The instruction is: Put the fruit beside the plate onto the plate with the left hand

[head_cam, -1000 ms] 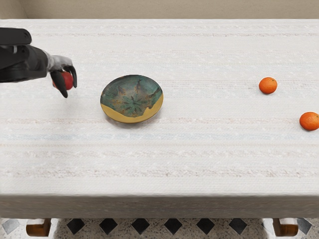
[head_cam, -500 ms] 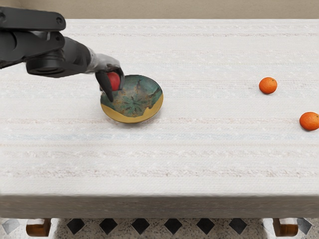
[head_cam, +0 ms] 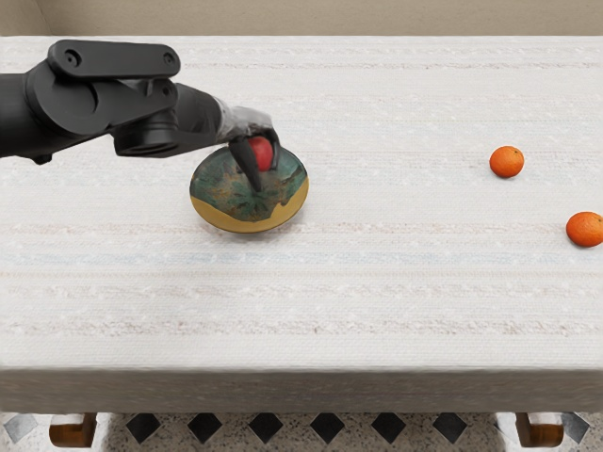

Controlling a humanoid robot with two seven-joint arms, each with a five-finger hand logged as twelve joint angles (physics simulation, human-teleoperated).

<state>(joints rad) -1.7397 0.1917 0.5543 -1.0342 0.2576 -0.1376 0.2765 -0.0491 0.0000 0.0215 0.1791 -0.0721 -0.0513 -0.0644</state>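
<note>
- Head view looks down at a slant on a pale, cloth-like worktop (head_cam: 377, 282) with faint stripes running across it. It fills nearly the whole picture.
- Left arm (head_cam: 85, 104), black and bulky, comes in from the 9 o'clock edge. It reaches across the far-left part of the worktop toward the plate.
- Plate (head_cam: 226, 215) is a shallow round dish, mottled green and rust inside, with a mustard-yellow band along its near rim. It sits on the worktop left of centre, toward 10 o'clock from the middle of the picture.
- Left hand (head_cam: 247, 130) is grey at the palm with dark fingers (head_cam: 252, 169). It hangs over the plate's far rim with the fingers curled down and clamped around the fruit.
- Fruit (head_cam: 261, 151) is small, round, smooth and bright red, like a little apple or tomato. Only part of it shows between the fingers. It is over the plate's inside, at about 1 o'clock from the plate's centre. Whether it touches the plate's surface or is held just above it cannot be told.
- First orange (head_cam: 507, 161), round and bright, lies on the worktop well apart from the plate, toward 3 o'clock of it.
- Second orange (head_cam: 585, 229) lies near the picture's right edge, at about 4 o'clock from the first and apart from it.
</note>
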